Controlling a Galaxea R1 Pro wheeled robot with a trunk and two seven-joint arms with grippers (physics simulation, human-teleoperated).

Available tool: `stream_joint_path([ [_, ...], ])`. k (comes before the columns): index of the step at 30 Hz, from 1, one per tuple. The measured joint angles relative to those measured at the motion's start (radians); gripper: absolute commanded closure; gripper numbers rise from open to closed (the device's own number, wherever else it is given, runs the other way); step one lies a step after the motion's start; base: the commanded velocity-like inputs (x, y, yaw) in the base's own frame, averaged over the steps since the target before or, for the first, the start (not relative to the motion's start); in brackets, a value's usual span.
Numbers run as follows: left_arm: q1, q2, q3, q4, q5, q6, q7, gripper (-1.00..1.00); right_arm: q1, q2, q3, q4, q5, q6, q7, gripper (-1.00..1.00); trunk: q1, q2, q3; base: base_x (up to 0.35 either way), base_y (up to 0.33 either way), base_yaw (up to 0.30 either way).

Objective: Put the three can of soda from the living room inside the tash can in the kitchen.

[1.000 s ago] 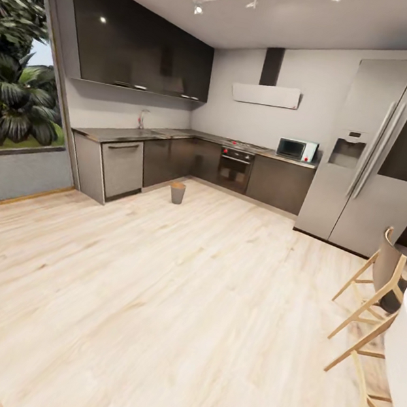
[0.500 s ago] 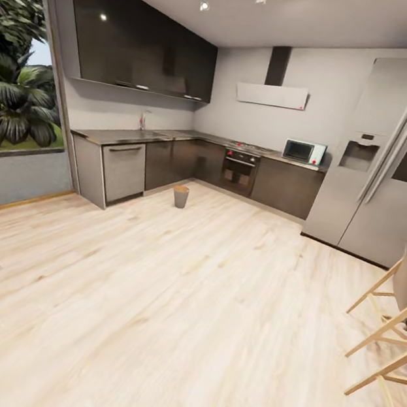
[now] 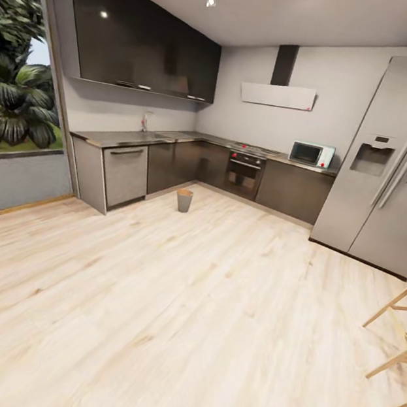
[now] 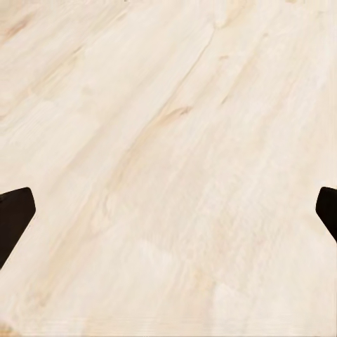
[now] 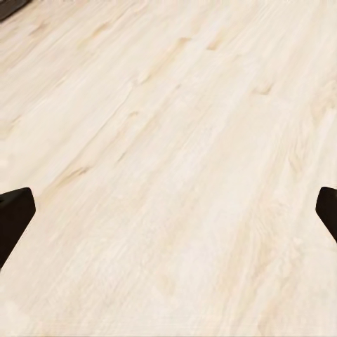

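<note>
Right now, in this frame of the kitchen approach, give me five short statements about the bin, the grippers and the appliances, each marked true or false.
1. The small round grey bin stands upright on the light wood plank floor, in front of the dark cabinets. True.
2. The left gripper is shut on an orange can. False: its fingertips are wide apart with only floor between them.
3. The right gripper is open and empty. True.
4. The small microwave sits on the floor. False: it is on the countertop.
5. The silver refrigerator stands left of the window. False: it is at the right of the head view.
</note>
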Motion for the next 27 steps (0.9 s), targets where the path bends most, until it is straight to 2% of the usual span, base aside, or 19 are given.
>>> stream_joint_path([
  [27, 0.000, 0.000, 0.000, 0.001, -0.001, 0.000, 0.000, -1.00, 0.000, 0.004, 0.001, 0.000, -0.001, 0.000, 0.000, -1.00, 0.000, 0.000, 0.000, 0.302, 0.190, 0.000],
])
